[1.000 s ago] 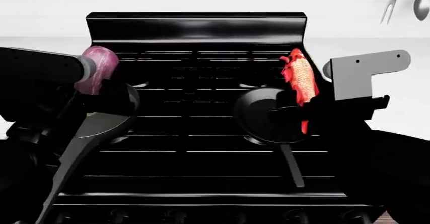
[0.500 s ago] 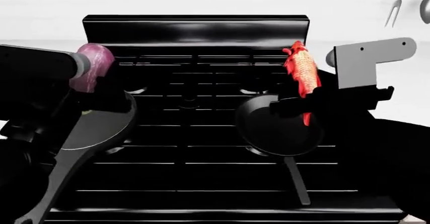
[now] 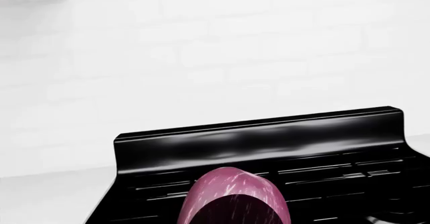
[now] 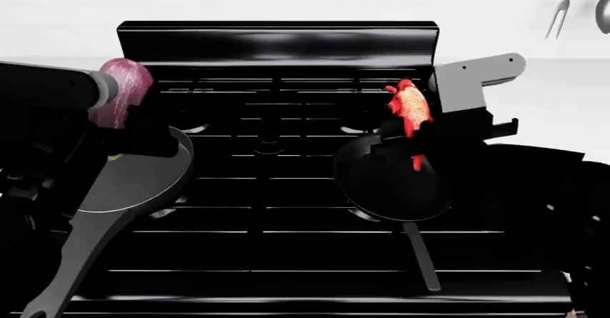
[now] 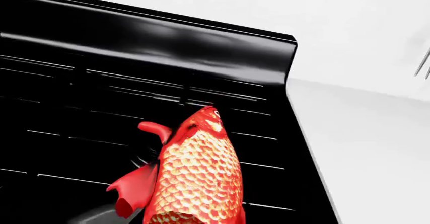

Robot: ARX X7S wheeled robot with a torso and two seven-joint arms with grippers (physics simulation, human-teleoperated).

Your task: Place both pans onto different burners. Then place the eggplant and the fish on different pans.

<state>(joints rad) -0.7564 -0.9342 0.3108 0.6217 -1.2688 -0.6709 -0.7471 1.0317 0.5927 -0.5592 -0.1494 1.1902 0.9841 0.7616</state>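
Black arms blend into the stove (image 4: 276, 189), so neither gripper's jaws can be made out, though the left gripper (image 4: 119, 121) carries the eggplant (image 4: 119, 93) above the left pan (image 4: 133, 179) and the right gripper (image 4: 419, 136) holds the fish (image 4: 410, 111) upright over the right pan (image 4: 386, 182), both pans resting on burners (image 4: 267, 211).

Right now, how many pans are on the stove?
2. The larger pan sits on the left grates, under the eggplant; the smaller pan sits right of centre, under the fish. None seem hidden.
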